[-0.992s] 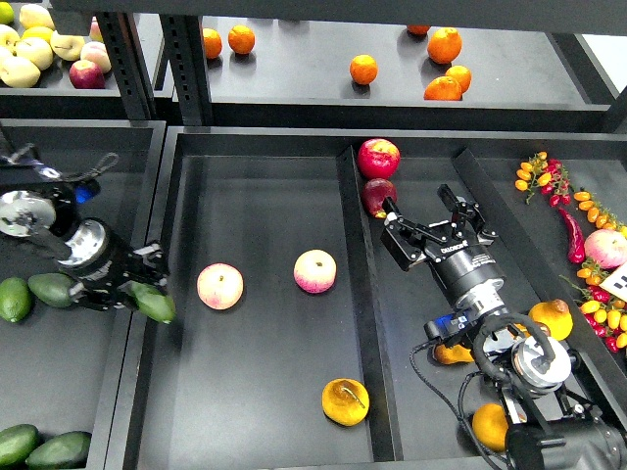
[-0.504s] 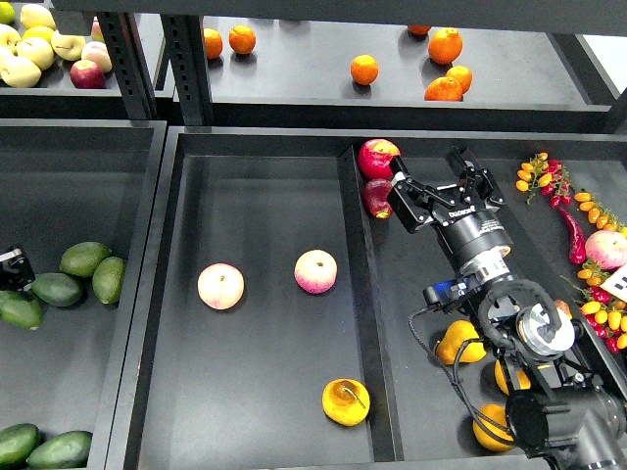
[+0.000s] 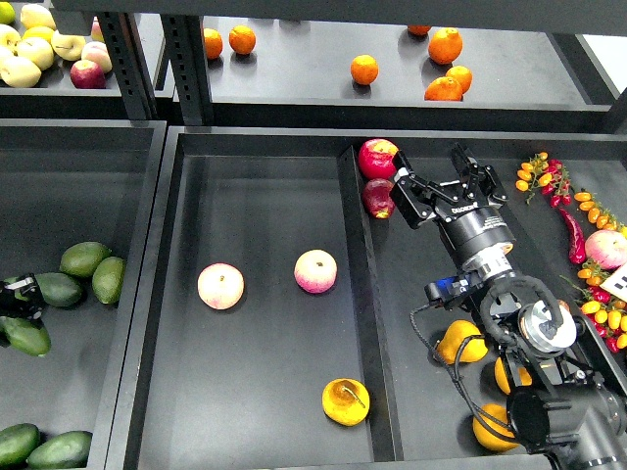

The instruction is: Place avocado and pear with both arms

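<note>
Left gripper (image 3: 18, 296): a second ago it is inside the left bin, carrying an avocado away from the middle tray; now only a small dark tip shows at the left edge, pulled back low. I cannot tell if its fingers are apart or together.

Avocado: the one it carried is not in the middle tray (image 3: 257, 166). I judge it is being placed in the left bin (image 3: 83, 137), so this half of the task is going as it should.

Right gripper (image 3: 443, 188): it has moved up the right tray (image 3: 416, 304) since a second ago and now hovers beside the dark red apple (image 3: 378, 197). Its fingers stand apart and hold nothing.

Pear: one pear (image 3: 345, 401) lies in the middle tray, at the front, near the divider. This half looks already placed.

Meaning: I think the next step is a release of the avocado (image 3: 59, 289) in the left bin by the left arm.

Count, avocados: six visible in the left bin; four in the group by the gripper, two at the front corner.

Count, pears: four; one in the middle tray, three under my right arm, partly hidden.

Count, pink-yellow apples: two, in the middle tray.

Count, red apples: two, at the back of the right tray.

Count, oranges on the shelf: seven, the farthest one cut by the shelf edge.
</note>
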You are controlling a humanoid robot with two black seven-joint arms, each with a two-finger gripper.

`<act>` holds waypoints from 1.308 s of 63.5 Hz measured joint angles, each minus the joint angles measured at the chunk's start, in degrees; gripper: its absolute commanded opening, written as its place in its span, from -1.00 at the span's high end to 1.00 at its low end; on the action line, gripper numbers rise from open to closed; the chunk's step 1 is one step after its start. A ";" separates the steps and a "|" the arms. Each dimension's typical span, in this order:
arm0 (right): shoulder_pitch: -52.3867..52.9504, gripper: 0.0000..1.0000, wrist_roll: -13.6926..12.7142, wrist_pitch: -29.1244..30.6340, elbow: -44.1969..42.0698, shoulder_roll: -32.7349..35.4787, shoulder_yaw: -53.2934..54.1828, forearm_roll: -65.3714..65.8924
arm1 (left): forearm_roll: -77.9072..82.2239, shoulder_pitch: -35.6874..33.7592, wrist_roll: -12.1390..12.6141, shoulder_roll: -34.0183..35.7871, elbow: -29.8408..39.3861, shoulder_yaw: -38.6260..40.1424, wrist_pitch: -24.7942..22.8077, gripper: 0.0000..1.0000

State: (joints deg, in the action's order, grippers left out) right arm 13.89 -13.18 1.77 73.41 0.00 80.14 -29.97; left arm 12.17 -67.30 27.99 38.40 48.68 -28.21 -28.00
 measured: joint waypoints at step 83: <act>-2.42 -0.99 0.19 3.50 0.76 0.00 2.04 -0.09 | 0.41 6.83 0.01 -10.79 -13.04 0.02 0.00 -0.69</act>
State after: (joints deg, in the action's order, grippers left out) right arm 11.47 -12.99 5.27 74.17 0.00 82.18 -30.06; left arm 12.57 -60.48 28.00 27.61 35.64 -28.19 -28.00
